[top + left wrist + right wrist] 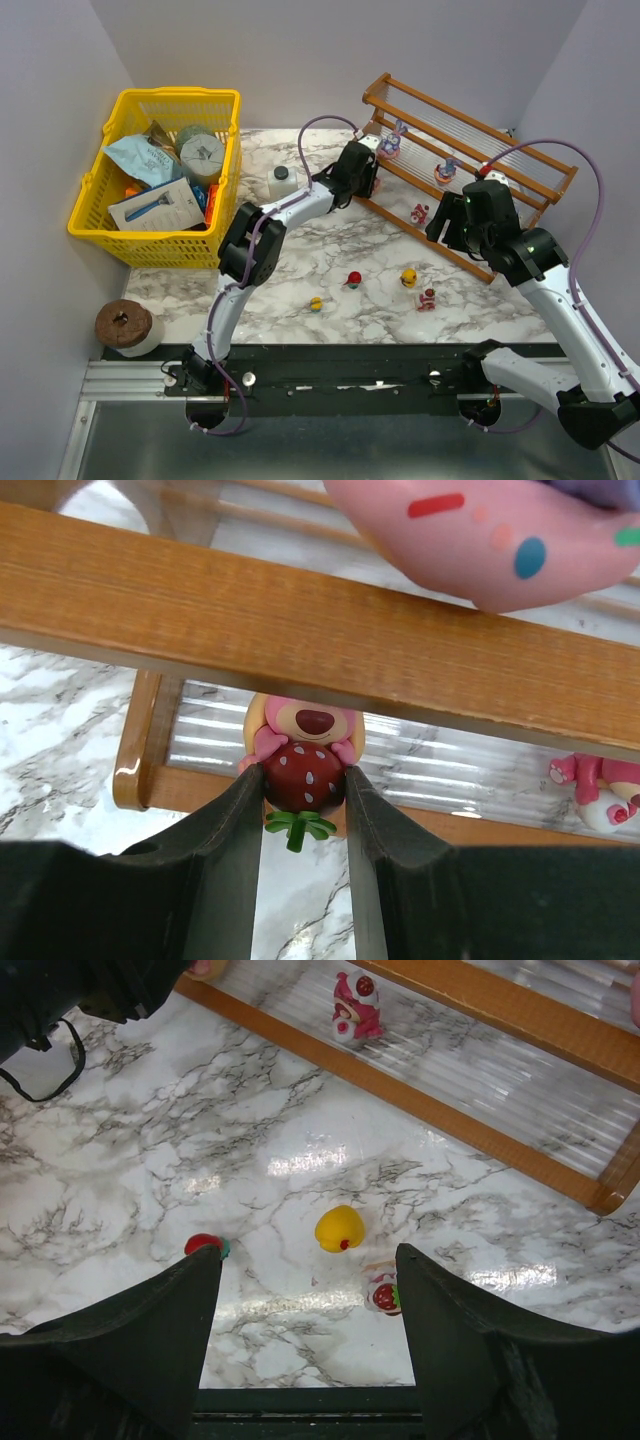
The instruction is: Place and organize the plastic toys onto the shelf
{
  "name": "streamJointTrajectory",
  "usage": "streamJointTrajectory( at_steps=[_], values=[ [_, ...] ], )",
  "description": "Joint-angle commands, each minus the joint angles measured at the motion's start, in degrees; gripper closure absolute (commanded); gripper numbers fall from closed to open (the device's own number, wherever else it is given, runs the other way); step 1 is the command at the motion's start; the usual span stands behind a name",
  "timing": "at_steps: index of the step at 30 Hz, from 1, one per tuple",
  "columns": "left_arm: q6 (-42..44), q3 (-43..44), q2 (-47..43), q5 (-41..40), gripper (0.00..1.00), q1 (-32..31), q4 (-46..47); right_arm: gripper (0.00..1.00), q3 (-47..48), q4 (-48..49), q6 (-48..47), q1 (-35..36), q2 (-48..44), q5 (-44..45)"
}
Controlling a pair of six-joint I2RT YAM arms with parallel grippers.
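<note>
Nearest to me, four loose toys lie on the marble table point(340, 245) in front of the shelf point(470, 125): a small yellow toy point(316, 303), a red ball toy point(353, 279), a yellow toy point(339, 1228) and a pink-red figure point(383, 1293) just beside it. My right arm rises from its base on the right and leans in toward the shelf's front edge. The right gripper point(307, 1253) hangs above the yellow toy, spread wide with nothing between its fingers. In its wrist view one finger point(150, 1330) half hides the red ball toy.

My left arm is stretched long and diagonal across the table to the shelf's left end. The left gripper point(303, 780) is clamped narrow on a pink bear toy point(305, 725), pressing both sides of the strawberry it hugs. The toy sits low in front of the lower tier's clear ribbed panel. The upper wooden rail point(300, 630) cuts across the wrist view above it. I cannot tell whether the toy touches the panel.

Farther along the lower tier, well apart, is a pink-red sitting figure point(420, 213). On the upper tier stand a pink-purple bunny point(393, 140) and a second small figure point(445, 172). Just left of the middle, a white bottle point(284, 183) stands beside a yellow basket point(170, 95).
</note>
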Motion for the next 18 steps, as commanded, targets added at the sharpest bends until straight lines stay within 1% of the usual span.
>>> streamJointTrajectory(
  at_steps=[1, 7, 13, 18],
  values=[
    [-0.24, 2.49, 1.85, 1.49, 0.8, -0.08, -0.44, 0.22, -0.05, -1.1, 0.58, -0.38, -0.39, 1.92],
    [-0.59, 3.63, 3.08, 1.41, 0.78, -0.08, -1.23, 0.22, -0.14, -1.28, 0.58, -0.38, -0.39, 2.01],
    [-0.51, 5.39, 4.31, 0.88, 0.73, -0.08, -2.55, 0.22, -0.23, -1.28, 0.49, -0.38, -0.48, 2.01],
    [-0.59, 7.32, 5.36, 0.96, 0.61, 0.01, -3.87, 0.22, -0.23, -1.37, 0.58, -0.38, -0.74, 2.1]
  ],
)
